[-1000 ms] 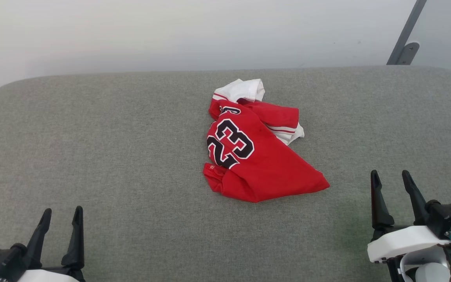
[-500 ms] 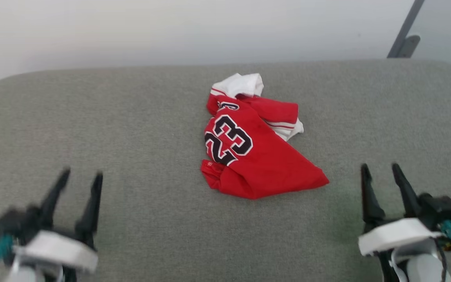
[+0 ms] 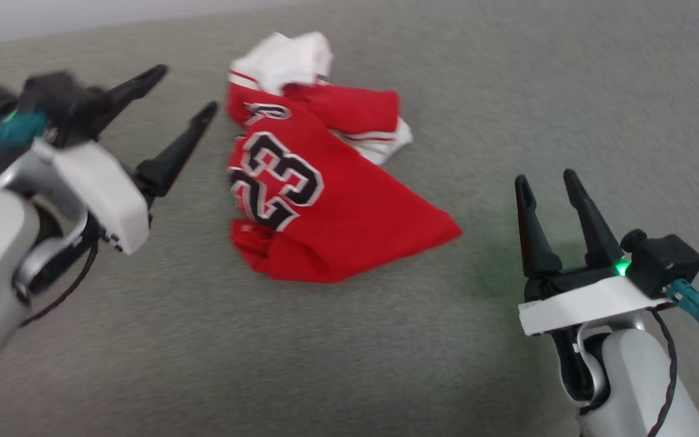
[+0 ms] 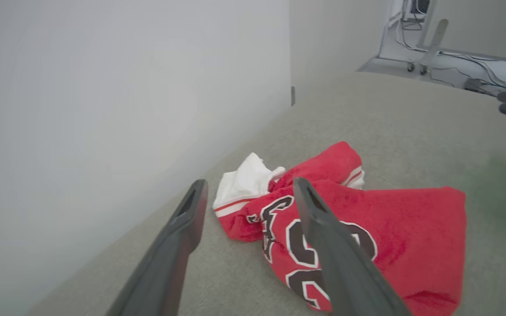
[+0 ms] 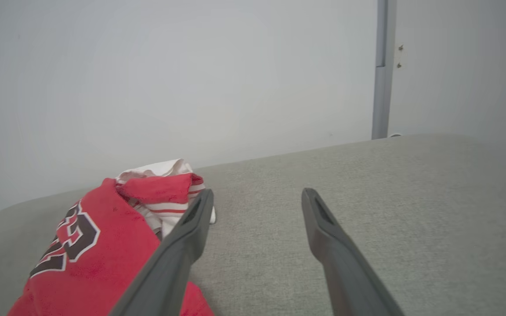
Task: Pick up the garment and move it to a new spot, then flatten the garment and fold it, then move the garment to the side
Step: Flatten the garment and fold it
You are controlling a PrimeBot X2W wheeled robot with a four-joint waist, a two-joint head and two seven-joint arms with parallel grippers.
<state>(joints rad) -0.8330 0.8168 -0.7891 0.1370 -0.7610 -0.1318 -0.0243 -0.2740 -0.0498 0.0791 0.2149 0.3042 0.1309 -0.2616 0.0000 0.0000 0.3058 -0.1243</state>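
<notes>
The garment (image 3: 319, 176) is a red jersey with white sleeves and a black "23", lying crumpled on the grey cushioned surface (image 3: 349, 340). My left gripper (image 3: 185, 91) hovers just left of it, open, fingers pointing right toward the white sleeve. In the left wrist view the garment (image 4: 393, 228) lies right beyond my left gripper (image 4: 248, 186), nothing between the fingers. My right gripper (image 3: 545, 181) stands open to the garment's right, a short gap from its red corner. The right wrist view has the garment (image 5: 103, 245) left of my right gripper (image 5: 256, 195).
A pale wall (image 5: 169, 74) runs along the far edge of the surface, with a grey post (image 5: 380, 70) at its right. Bare grey cushion lies in front of the garment and to its right. Floor with cables (image 4: 446, 66) shows beyond the surface's end.
My left arm has swung up and in, its gripper now beside the garment's left edge. The head camera has tilted down and shifted. The right gripper stays much where it was. The garment lies unmoved.
</notes>
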